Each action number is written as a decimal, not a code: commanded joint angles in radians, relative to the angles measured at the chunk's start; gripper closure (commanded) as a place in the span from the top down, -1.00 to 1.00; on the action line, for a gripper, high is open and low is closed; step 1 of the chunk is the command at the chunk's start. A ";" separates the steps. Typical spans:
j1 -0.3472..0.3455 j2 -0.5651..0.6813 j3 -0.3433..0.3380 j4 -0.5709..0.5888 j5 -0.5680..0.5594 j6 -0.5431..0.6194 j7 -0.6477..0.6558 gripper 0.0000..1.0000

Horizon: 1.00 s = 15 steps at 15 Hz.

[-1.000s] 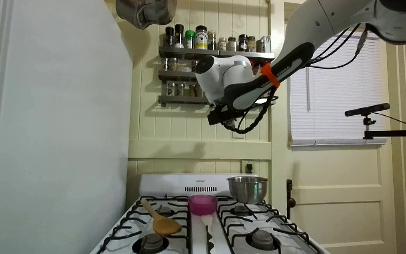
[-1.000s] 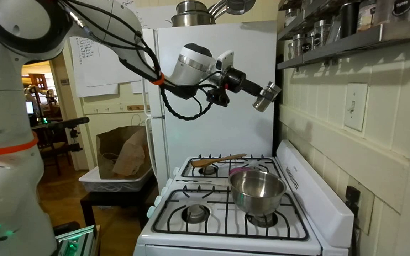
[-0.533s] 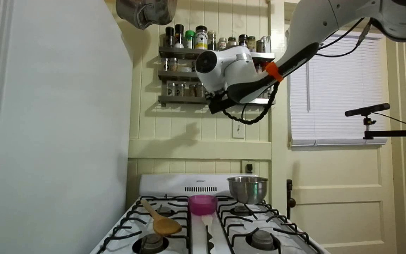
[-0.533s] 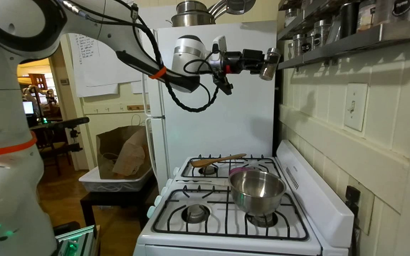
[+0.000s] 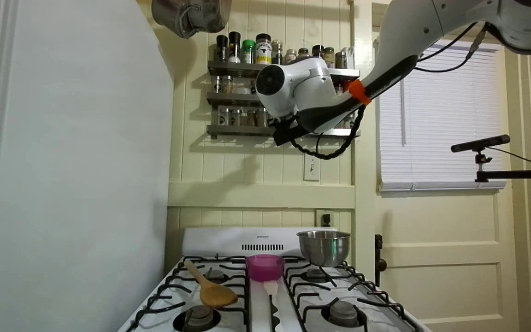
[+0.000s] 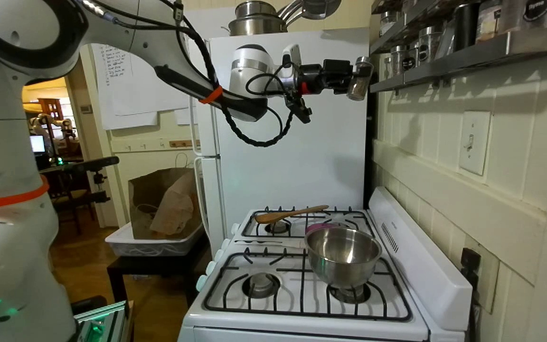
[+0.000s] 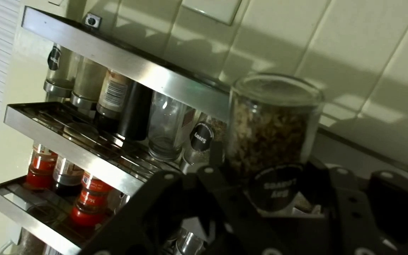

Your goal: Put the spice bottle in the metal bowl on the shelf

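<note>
In an exterior view, the metal bowl (image 5: pixel 324 250) stands at the far right of the stove (image 5: pixel 219 242) — a pink cup (image 5: pixel 265 269) to its left, the shelf (image 5: pixel 240 130) above. In an exterior view, the gripper (image 6: pixel 361 73) grasps the spice bottle (image 6: pixel 358 89), slightly tilted — just left of the shelf. In the wrist view, brown flakes (image 7: pixel 265 138) show through the bottle's glass.

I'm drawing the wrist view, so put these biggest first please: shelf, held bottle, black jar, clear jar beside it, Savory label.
1. Shelf
2. Bottle, looking big partly because it's close
3. Black jar and clear jar: too alike to rank
4. Savory label
</note>
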 commanded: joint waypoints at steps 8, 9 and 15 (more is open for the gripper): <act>-0.057 0.026 -0.041 0.098 -0.127 0.234 0.019 -0.54; -0.064 0.030 -0.047 0.111 -0.124 0.256 0.019 -0.54; -0.084 0.077 -0.059 0.183 -0.100 0.321 0.013 -0.54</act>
